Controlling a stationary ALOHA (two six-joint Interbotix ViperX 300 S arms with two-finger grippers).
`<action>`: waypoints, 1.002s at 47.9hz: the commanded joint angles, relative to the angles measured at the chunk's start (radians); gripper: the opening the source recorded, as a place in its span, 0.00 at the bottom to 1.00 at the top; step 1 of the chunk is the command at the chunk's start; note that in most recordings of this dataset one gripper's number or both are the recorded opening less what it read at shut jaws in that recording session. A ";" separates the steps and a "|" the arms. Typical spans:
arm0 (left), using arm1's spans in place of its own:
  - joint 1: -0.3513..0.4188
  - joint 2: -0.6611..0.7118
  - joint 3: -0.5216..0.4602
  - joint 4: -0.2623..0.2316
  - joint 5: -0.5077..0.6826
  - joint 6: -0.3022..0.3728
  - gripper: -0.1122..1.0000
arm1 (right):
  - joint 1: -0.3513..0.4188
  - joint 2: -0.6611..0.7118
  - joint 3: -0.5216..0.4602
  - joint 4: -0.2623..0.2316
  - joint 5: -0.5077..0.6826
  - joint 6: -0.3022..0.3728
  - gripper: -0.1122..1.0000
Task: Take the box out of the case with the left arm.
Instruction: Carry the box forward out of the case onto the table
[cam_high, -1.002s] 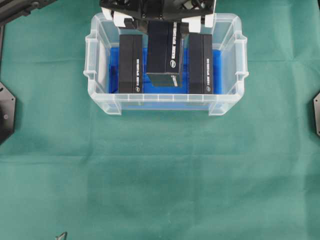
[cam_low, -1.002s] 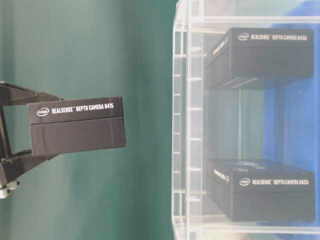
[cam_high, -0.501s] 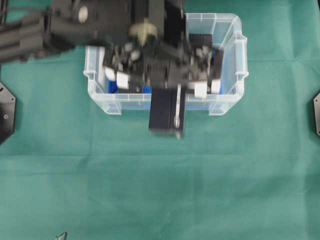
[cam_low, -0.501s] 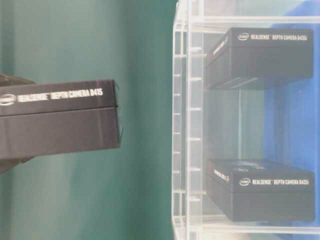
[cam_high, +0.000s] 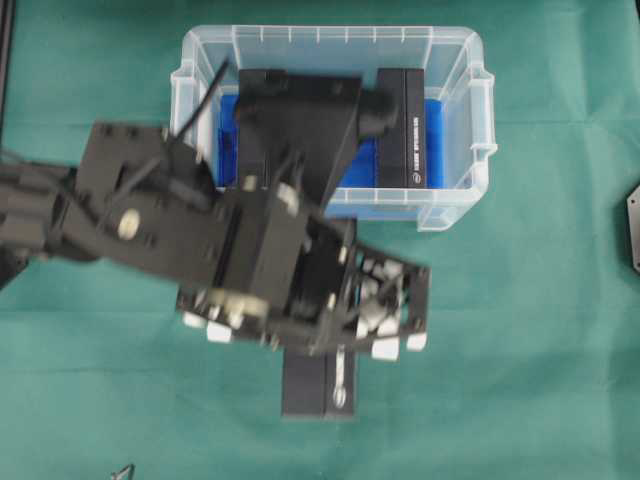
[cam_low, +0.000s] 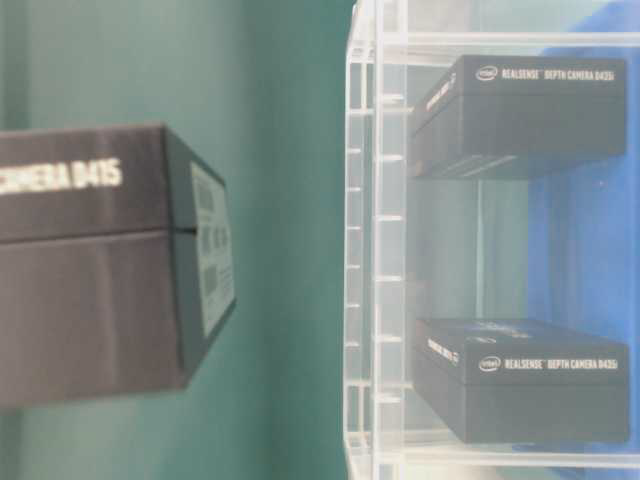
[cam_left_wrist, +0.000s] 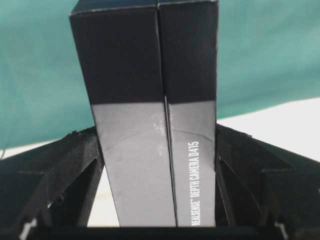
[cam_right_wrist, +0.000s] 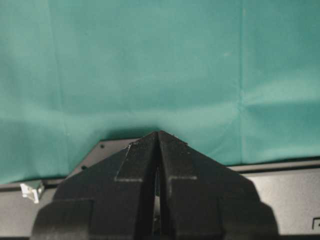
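Observation:
The black box marked as a depth camera hangs over the green cloth in front of the case. My left gripper is shut on its two long sides. In the left wrist view the box stands between both black fingers, and the left gripper presses on it from left and right. At table level the box is large and blurred, well clear of the case wall. My right gripper is shut and empty above the cloth.
Two more black boxes stay in the case on its blue floor, one at the right and one partly under my left arm. They also show at table level, the upper box and the lower box.
My left arm has swung out of the case toward the front of the table, carrying the box over the near wall. The grip has not changed.

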 joint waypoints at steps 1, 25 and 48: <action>-0.031 -0.021 -0.021 0.005 -0.003 -0.032 0.66 | -0.002 0.003 -0.020 0.002 0.002 0.003 0.10; -0.051 -0.026 0.018 0.020 -0.006 -0.061 0.66 | -0.002 0.003 -0.018 0.002 0.000 0.003 0.10; -0.051 -0.124 0.445 0.061 -0.341 -0.072 0.66 | 0.000 0.009 -0.017 0.002 0.000 0.006 0.10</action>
